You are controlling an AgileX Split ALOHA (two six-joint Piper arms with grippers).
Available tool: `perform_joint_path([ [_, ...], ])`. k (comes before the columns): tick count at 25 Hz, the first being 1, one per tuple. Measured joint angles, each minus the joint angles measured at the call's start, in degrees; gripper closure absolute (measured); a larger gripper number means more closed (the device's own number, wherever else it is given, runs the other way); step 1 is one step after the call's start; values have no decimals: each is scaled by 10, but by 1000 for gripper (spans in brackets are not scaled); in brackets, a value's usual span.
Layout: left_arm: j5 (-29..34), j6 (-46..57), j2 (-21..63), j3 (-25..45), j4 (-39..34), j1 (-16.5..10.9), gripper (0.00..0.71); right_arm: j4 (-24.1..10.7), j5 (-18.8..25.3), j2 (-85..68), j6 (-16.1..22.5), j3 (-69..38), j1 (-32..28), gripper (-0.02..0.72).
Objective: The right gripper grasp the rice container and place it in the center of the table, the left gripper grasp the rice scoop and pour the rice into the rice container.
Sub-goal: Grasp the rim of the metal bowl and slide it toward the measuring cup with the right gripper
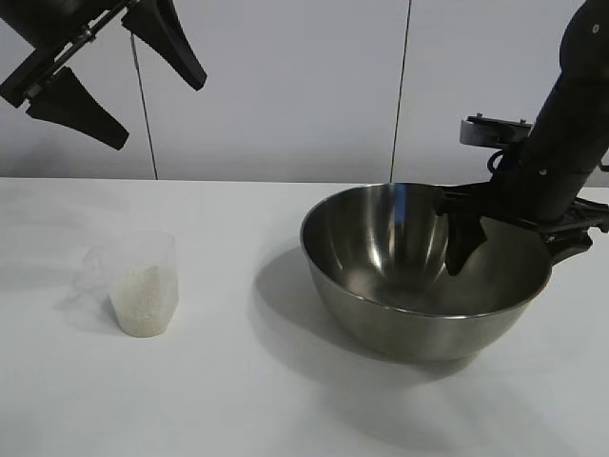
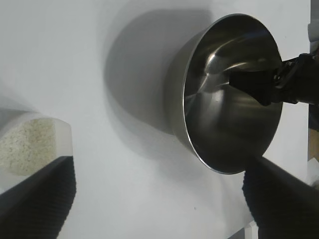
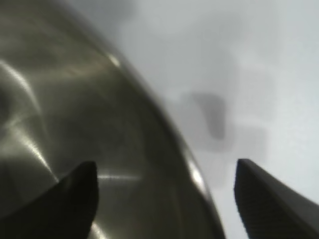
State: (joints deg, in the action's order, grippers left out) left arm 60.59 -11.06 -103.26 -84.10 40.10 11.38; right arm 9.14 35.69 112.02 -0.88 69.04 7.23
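Right gripper (image 1: 504, 233) at the bowl rim; bowl not yet at table centre.

Steel bowl (image 1: 400, 286) sits right of centre on the white table (image 1: 238, 400), empty inside. It looks stiff, light for its width and slippery; the thin rim is the only sound hold. The right gripper straddles that rim at the frame's right, one finger inside, one outside; whether it has clamped I cannot tell. Plastic cup (image 1: 143, 286), lower left, holds rice (image 1: 143, 300) about halfway. Left gripper (image 1: 119, 67), upper left, hangs released, holding nothing.
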Motion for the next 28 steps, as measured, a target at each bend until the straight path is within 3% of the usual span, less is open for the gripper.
perform_joint_path([
  [4,0,0,0,0,0,0,56,46,10,0,-39,0,-4,687],
  [11,0,0,0,0,0,0,56,188,57,-1,-153,-1,-54,694],
  [17,0,0,0,0,0,0,56,235,80,-38,-193,-3,-58,694],
  [20,-2,0,0,0,0,0,56,231,89,-47,-202,-3,-41,694],
  [28,-2,0,0,0,0,0,56,137,64,-44,-149,-3,76,694],
])
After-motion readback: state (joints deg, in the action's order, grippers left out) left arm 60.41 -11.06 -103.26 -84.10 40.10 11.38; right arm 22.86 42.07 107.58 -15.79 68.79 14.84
